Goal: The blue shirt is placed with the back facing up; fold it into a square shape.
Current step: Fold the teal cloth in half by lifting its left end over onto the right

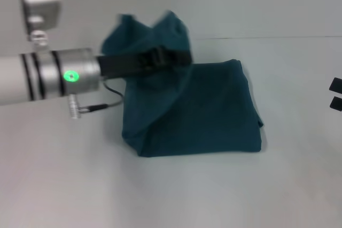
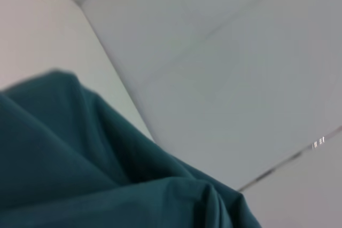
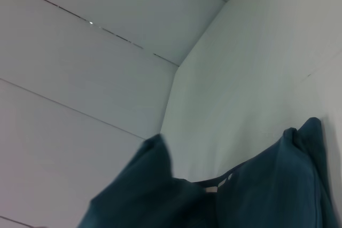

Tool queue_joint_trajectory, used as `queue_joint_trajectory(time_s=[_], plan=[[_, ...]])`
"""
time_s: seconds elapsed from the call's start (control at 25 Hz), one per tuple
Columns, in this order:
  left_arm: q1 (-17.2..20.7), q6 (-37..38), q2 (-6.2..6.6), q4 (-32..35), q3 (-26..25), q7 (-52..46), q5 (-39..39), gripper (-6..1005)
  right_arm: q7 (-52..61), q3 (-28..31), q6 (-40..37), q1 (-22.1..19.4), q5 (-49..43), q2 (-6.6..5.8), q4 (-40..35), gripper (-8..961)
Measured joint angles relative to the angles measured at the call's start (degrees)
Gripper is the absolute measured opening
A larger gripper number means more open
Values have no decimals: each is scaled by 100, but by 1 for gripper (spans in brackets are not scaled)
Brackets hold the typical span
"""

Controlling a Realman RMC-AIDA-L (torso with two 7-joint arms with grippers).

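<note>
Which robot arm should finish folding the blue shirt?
Probably the left. Its hand already reaches over the blue shirt, where cloth is bunched up. The right hand sits off at the table's edge.

Soft, even light falls from overhead, and my worktop (image 1: 64, 185) reads pale grey with no glare. The blue shirt (image 1: 203, 110) throws only a thin, faint shadow along its near edge. My left arm (image 1: 48, 76) looks smeared with motion blur, its green light glowing bright. Both wrist views are soft and hazy, with the cloth up close out of focus.
</note>
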Motion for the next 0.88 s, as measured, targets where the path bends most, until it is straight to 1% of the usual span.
queue_joint_trajectory(time_s=[0.16,0.36,0.4,0.44,0.48,0.6,0.8,0.88], plan=[[-139,-383,-7,-287,675,70,-298,7,0,-9,13,0,0,4,0,892],[-199,-929,-25,-447,1596,200,-944,7,0,-20,86,-2,-102,45,4,892],[-199,-929,-25,-447,1596,200,-944,7,0,-20,86,-2,-102,45,4,892],[-202,-1058,-25,-459,1810,246,-1127,7,0,-20,97,4,-123,47,3,892],[-209,-1316,-27,-501,2237,359,-1457,7,0,-20,110,12,-144,49,6,892],[-224,-1557,-31,-543,2597,457,-1630,8,0,-18,130,21,-158,50,13,891],[-364,-2180,-38,-674,3426,534,-1715,15,0,-17,143,27,-159,58,17,891],[-395,-2168,-46,-670,3652,547,-1781,29,0,-17,147,27,-159,59,18,891]])
